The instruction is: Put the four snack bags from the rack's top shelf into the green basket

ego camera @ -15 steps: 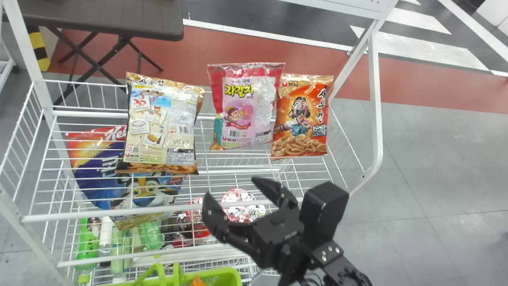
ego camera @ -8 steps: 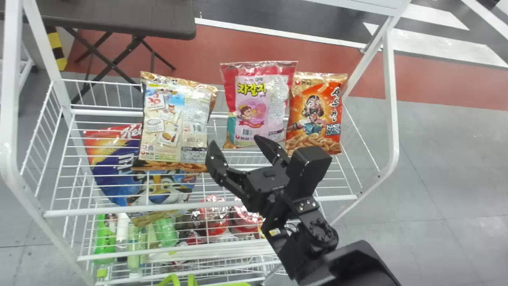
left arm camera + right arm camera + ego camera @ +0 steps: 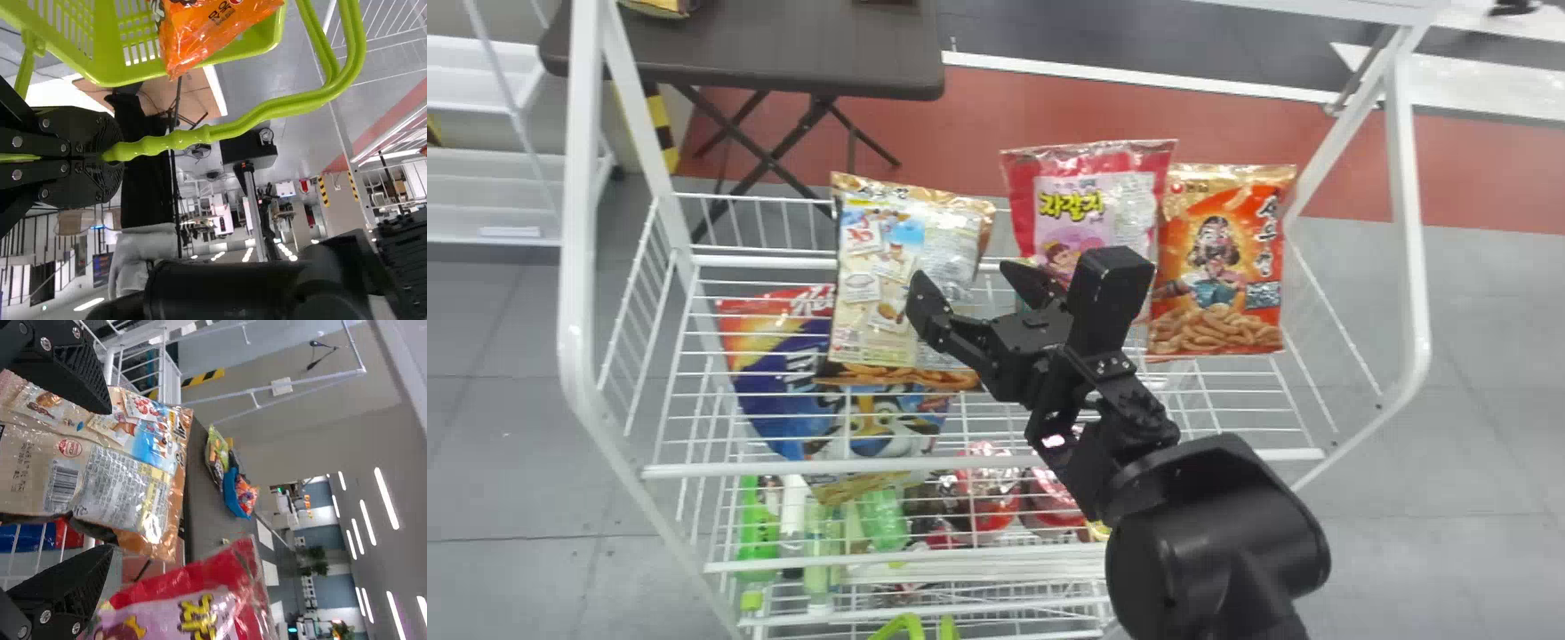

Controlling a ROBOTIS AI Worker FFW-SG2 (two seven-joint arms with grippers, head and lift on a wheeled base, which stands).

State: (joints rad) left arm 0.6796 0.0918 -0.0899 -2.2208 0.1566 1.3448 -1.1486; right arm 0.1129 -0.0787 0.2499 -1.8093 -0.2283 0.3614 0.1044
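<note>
Rack [image 3: 578, 267]: I take every place from it; the top shelf [image 3: 783, 468] holds three of the snack bags.
Beige bag [image 3: 871, 298]: top shelf, toward the rack's left end, back print facing me.
Pink bag [image 3: 1085, 200]: mid-shelf, partly behind the right pincer [image 3: 969, 281] in my head view.
Orange bag [image 3: 1218, 267]: toward the rack's right end, just beside the pink one.
Right pincer: open, nothing gripped, over the top shelf; from the wrist I see part of the beige bag between its spread fingers. Contact, can't tell.
Left pincer [image 3: 110, 152]: closed on the handle [image 3: 267, 107] of the green basket [image 3: 110, 40].
Green basket: near side of the rack, below its top shelf, another orange snack bag [image 3: 217, 30] in it.
Surface [image 3: 783, 58]: beyond the rack, a few packets [image 3: 243, 495] on it.
</note>
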